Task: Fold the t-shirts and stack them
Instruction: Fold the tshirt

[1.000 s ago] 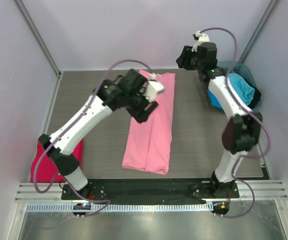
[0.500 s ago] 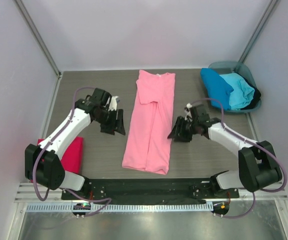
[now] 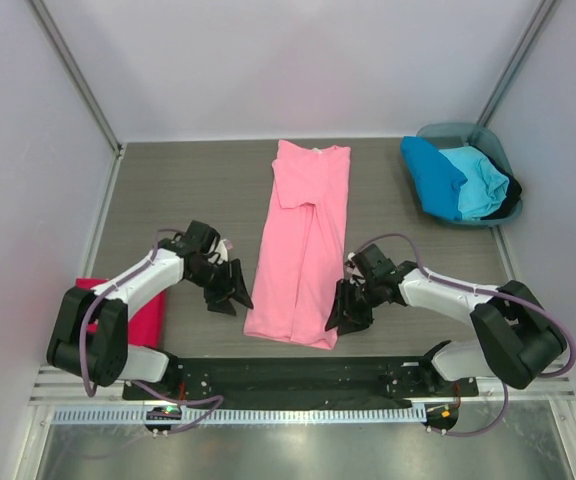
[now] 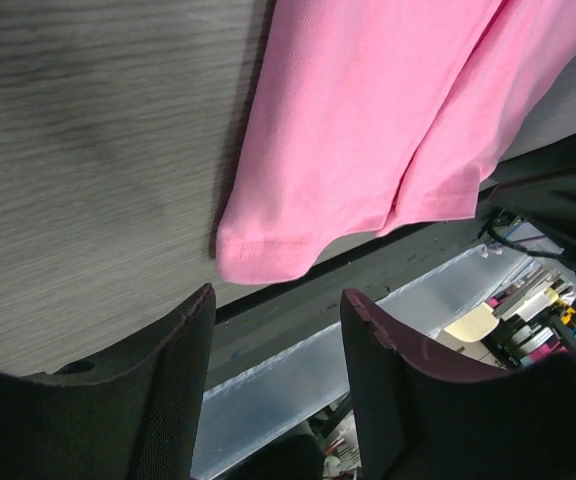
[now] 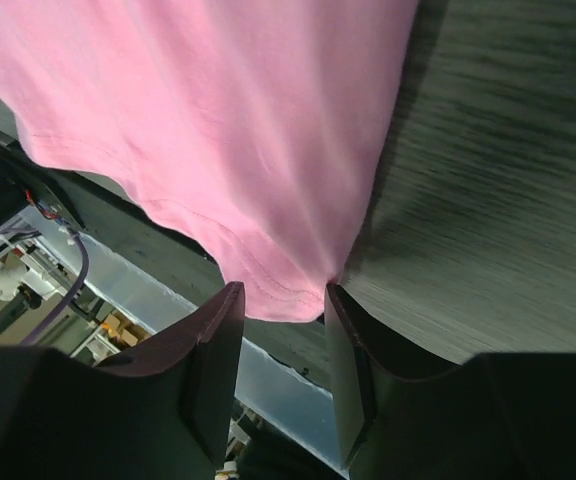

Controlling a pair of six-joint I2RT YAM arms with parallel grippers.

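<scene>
Matt pink cloth shirt (image 3: pixel 303 250), seemingly wood-grain table (image 3: pixel 188 190)

Light pink t-shirt (image 3: pixel 303 250), crimson t-shirt (image 3: pixel 148 318), blue t-shirt (image 3: pixel 430 175), turquoise t-shirt (image 3: pixel 476 178), grey-teal tub (image 3: pixel 468 130), grey wood-grain table (image 3: pixel 188 190)

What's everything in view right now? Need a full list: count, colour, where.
pink t-shirt: 1, light pink, folded into a long strip, mid-table
crimson t-shirt: 1, crimson-magenta, near left corner, partly hidden
blue t-shirt: 1, blue, in the tub, left side
turquoise t-shirt: 1, turquoise, in the tub, beside the blue one
dark cloth: 1, black, at the tub's right rim; can't tell what it is
tub: 1, grey-teal, far right corner
table: 1, grey wood-grain
left claw: 1, black, open, at the pink shirt's near left corner
right claw: 1, black, open, at its near right corner
</scene>
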